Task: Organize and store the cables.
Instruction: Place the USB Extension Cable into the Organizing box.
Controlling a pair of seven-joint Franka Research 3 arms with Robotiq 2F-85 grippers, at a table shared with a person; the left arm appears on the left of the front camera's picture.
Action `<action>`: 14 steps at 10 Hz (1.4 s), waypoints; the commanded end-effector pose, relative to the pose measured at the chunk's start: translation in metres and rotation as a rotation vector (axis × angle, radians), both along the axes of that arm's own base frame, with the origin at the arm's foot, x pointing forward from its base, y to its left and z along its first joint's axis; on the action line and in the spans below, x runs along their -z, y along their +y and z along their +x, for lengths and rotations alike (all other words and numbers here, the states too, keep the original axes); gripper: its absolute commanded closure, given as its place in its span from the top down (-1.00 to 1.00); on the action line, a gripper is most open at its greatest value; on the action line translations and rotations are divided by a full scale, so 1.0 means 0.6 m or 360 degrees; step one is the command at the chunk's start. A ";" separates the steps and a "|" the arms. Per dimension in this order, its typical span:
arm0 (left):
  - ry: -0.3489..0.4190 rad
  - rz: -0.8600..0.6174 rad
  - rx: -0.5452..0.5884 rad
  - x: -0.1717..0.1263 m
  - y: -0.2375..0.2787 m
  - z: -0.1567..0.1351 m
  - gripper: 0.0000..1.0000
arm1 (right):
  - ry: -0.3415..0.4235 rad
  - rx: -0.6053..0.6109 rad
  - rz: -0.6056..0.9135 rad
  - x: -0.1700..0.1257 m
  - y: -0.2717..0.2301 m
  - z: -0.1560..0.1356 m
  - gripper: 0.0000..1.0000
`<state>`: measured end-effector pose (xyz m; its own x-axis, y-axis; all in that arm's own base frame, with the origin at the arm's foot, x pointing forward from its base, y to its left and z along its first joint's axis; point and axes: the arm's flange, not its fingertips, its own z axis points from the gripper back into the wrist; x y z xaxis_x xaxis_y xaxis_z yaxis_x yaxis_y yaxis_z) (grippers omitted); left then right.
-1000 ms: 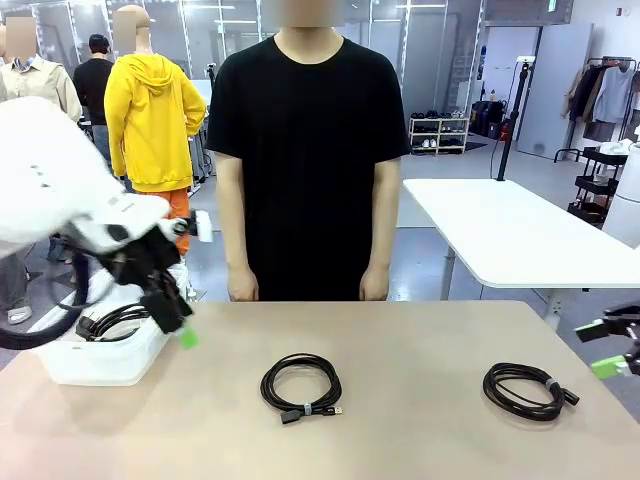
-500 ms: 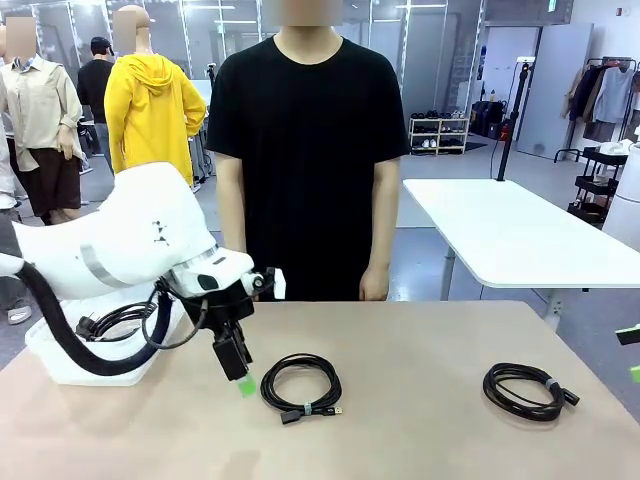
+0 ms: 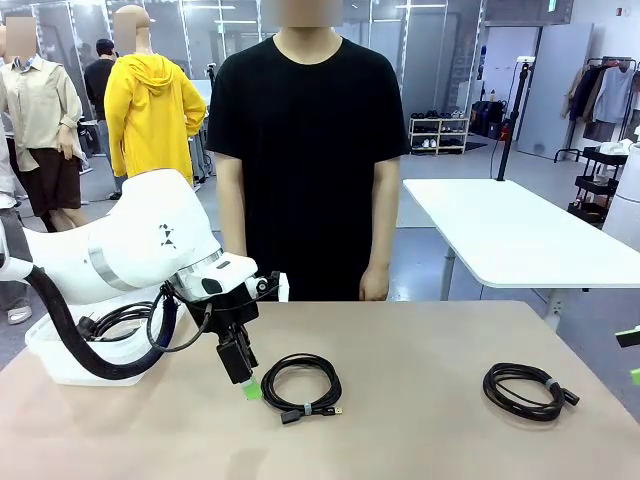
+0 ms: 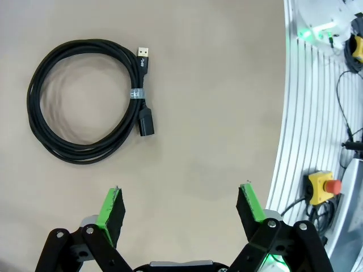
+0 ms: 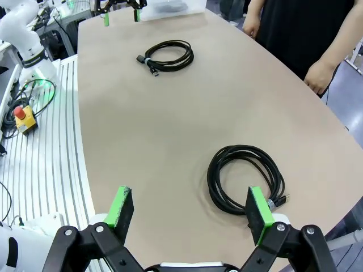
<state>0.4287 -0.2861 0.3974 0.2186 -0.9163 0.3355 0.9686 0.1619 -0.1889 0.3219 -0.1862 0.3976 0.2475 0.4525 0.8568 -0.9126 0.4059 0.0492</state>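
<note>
Tan matte tabletop (image 3: 430, 340), smooth, with a curved edge on the robot's side. Off that edge was a ribbed pale panel (image 4: 300, 141) carrying a yellow box (image 4: 321, 182) with a red mushroom button. Right gripper (image 5: 188, 198) sat at the near right, black fingers with green pads spread wide and nothing between them. Just ahead of it the right cable (image 5: 213, 181) lay flat on the table: thin black cord in a round multi-turn coil, with a small tie and plug ends on one side. Left gripper (image 4: 180, 195) hung low over the table middle, pointing down, fingers also spread and empty. The middle cable (image 4: 85, 154) lay just beside it, not between the pads, and looked untouched. It was the same kind of black round coil, bound by a grey tie (image 4: 135, 94), with a metal-tipped USB plug (image 4: 144, 53) and a stubby black socket end (image 4: 146, 122). At the far left edge stood a white plastic bin (image 3: 100, 368), glossy with rounded corners, and the binned cable (image 3: 125, 315) lay loosely inside. A person (image 3: 305, 130) in a plain black T-shirt stood at the far side, arms hanging.
</note>
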 end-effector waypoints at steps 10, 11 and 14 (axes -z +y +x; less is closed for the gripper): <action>-0.0247 0.0401 -0.0139 0.056 -0.182 0.029 1.00 | -0.0003 0.0018 0.0025 -0.004 0.002 0.001 1.00; -0.0262 0.0436 -0.0149 0.067 -0.191 0.035 1.00 | -0.0003 0.0018 0.0025 -0.004 0.002 0.001 1.00; -0.0249 0.0415 -0.0086 0.115 -0.217 0.056 1.00 | -0.0003 0.0018 0.0025 -0.004 0.002 0.001 1.00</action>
